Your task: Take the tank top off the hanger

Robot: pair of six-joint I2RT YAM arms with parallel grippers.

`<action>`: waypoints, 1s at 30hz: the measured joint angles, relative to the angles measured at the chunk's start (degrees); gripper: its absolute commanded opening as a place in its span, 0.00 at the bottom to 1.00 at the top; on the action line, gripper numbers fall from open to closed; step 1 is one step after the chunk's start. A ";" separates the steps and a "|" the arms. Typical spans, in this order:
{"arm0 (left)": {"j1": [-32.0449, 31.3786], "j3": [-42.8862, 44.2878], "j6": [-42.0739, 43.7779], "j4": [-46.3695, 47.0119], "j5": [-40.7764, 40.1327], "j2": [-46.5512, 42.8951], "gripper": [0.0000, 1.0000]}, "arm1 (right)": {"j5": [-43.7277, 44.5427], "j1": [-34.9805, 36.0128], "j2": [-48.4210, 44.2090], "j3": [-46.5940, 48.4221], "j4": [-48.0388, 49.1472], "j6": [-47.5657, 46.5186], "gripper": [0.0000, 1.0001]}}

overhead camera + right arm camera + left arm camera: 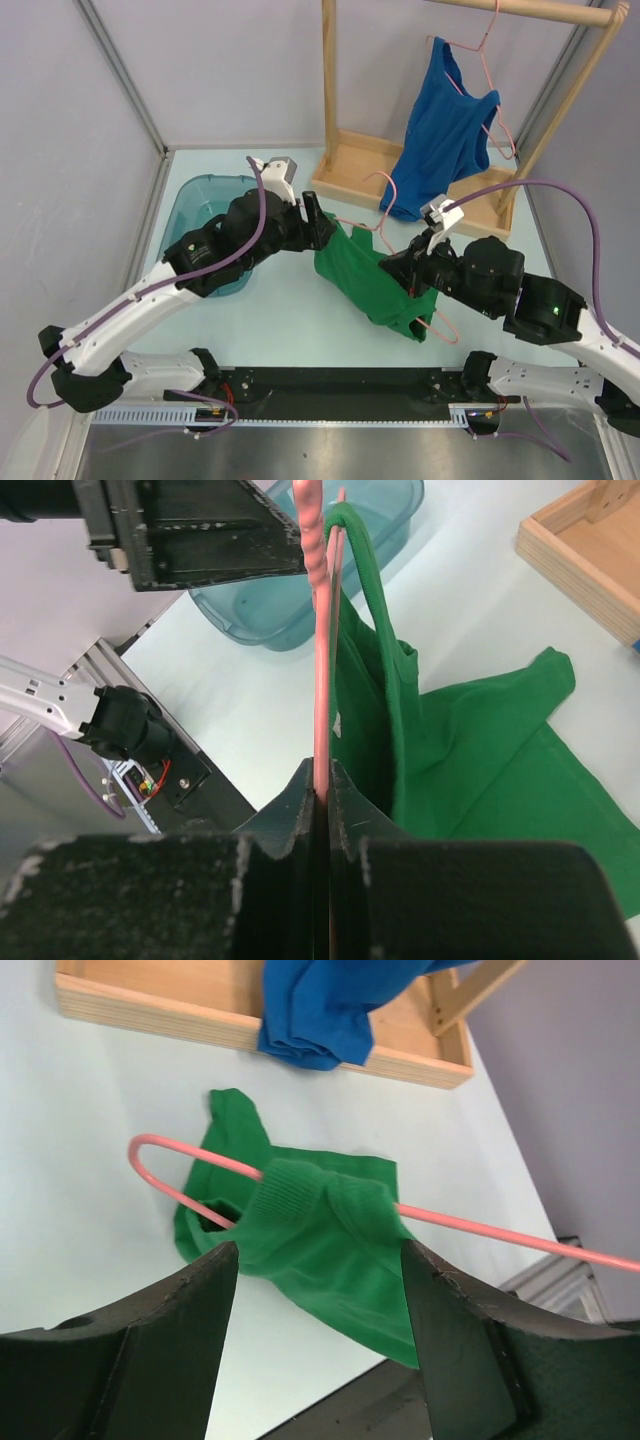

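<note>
Near the middle of the table (290, 300), the green tank top (372, 280) lies partly on the surface, with one shoulder threaded on the pink hanger (318, 630). The right gripper (325, 780) is clenched on the hanger's wire and steadies it. The left gripper (318, 1260) is spread wide, its jaws straddling the ribbed shoulder band (290, 1185) without pinching it yet.

The step in hand looks like seizing that band. The jaws should take cloth alone, clear of the wire running through it. They should then draw the cloth along the wire toward the hanger's rounded end while the right side holds firm. Catching the wire too would only drag the hanger along.

At the table's left edge sits a teal bin (200, 182), mostly hidden by the left arm (150, 290); what shows of its inside holds nothing. Toward the far edge, the wooden tray (350, 165) of the rack (330, 80) catches the hem of a blue tank top (440, 130), which hangs on a second hanger (485, 50).
</note>
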 measured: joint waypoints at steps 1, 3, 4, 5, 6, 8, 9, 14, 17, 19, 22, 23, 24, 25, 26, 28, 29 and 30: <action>-0.02 0.00 0.00 -0.09 -0.63 0.33 0.72 | 0.02 0.07 -0.26 -0.20 0.00 0.02 0.00; -0.02 0.00 0.00 -0.24 -1.57 1.07 0.72 | 0.04 0.13 -0.57 -0.44 -0.02 0.11 0.00; -0.02 0.00 0.00 -0.26 -1.99 1.42 0.73 | 0.02 0.17 -0.68 -0.57 -0.02 0.15 0.00; -0.02 0.00 0.00 -0.24 -2.16 1.73 0.75 | 0.02 0.20 -0.76 -0.72 -0.02 0.17 0.00; -0.02 0.00 0.02 -0.20 -2.23 1.97 0.77 | 0.02 0.20 -0.92 -0.96 -0.02 0.20 0.00; -0.02 0.00 0.04 0.02 -2.12 2.27 0.82 | 0.02 0.20 -1.16 -1.29 -0.04 0.35 0.00; -0.02 0.00 0.04 0.17 -1.99 2.32 0.82 | 0.04 0.22 -1.25 -1.38 -0.04 0.39 0.00; -0.02 -0.72 0.02 3.02 0.63 2.23 0.83 | 0.44 0.20 -1.49 -1.38 -0.04 0.55 0.00; -0.02 -1.68 -0.02 4.24 1.79 2.23 0.79 | 0.44 0.24 -1.60 -1.38 -0.04 0.59 0.00; -0.02 -1.84 -0.02 4.61 2.36 2.34 0.72 | 0.44 0.33 -1.75 -1.38 -0.04 0.76 0.00; -0.02 -1.84 -0.13 5.66 2.78 2.56 0.49 | 0.46 0.44 -1.99 -1.38 -0.07 0.85 0.00; -0.02 -1.84 -0.31 5.90 2.84 2.64 0.47 | 0.46 0.44 -2.05 -1.38 -0.07 0.90 0.00; -0.02 -1.84 -0.02 6.16 2.89 2.69 0.46 | 0.46 0.46 -2.19 -1.38 -0.11 0.94 0.00; -0.02 -1.84 -0.15 6.27 2.93 2.71 0.40 | 0.61 0.52 -2.34 -1.38 -0.20 0.96 0.00; -0.02 -1.84 -0.07 6.38 2.86 2.71 0.35 | 0.76 0.55 -2.49 -1.38 -0.33 0.96 0.00; -0.07 -1.84 0.07 6.56 2.62 2.71 0.24 | 0.92 0.57 -2.99 -1.38 -0.94 0.96 0.00; -0.09 -1.84 0.09 6.62 2.51 2.71 0.20 | 0.94 0.57 -3.28 -1.38 -1.20 0.96 0.00; -0.11 -1.84 0.11 6.62 2.40 2.71 0.15 | 0.90 0.59 -3.67 -1.38 -1.57 0.98 0.00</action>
